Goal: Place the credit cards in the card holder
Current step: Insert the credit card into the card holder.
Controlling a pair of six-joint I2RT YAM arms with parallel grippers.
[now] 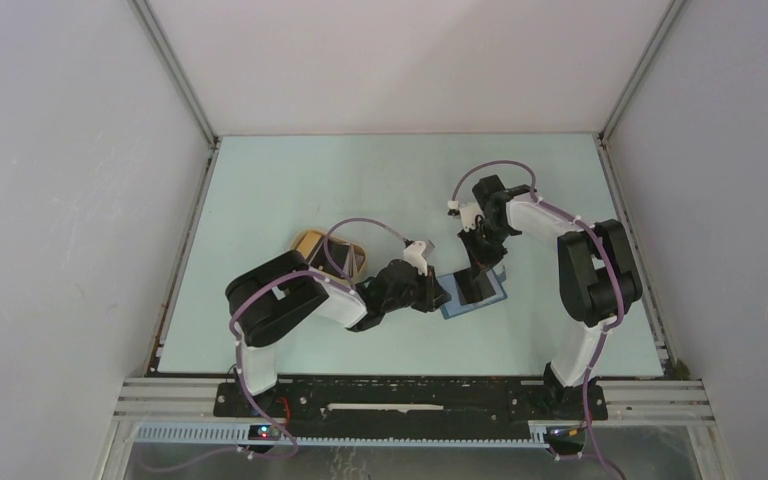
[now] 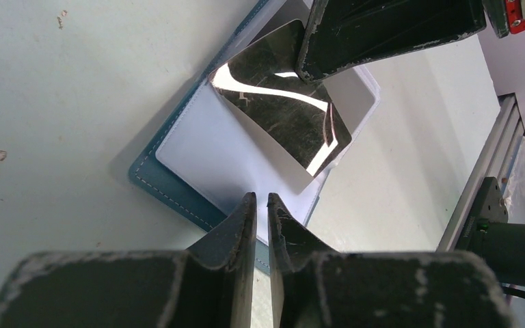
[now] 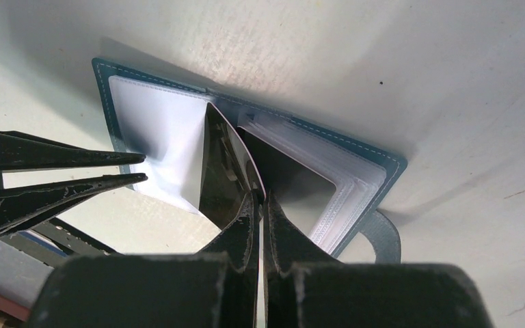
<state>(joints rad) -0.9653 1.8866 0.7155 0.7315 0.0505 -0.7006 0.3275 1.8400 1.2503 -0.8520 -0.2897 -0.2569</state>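
Note:
The teal card holder lies open on the table, its pale sleeves facing up. My right gripper is shut on a dark, shiny credit card. It holds the card on edge at the holder's middle fold, and the card's lower edge sits down among the sleeves. My left gripper stands over the holder's left edge, its tips on the pale left page. Its jaws are open by a narrow gap with nothing between them. In the top view both grippers meet over the holder.
A tan oval tray sits left of the holder, partly behind my left arm. The holder's snap tab sticks out on its right side. An aluminium rail runs along the table's near edge.

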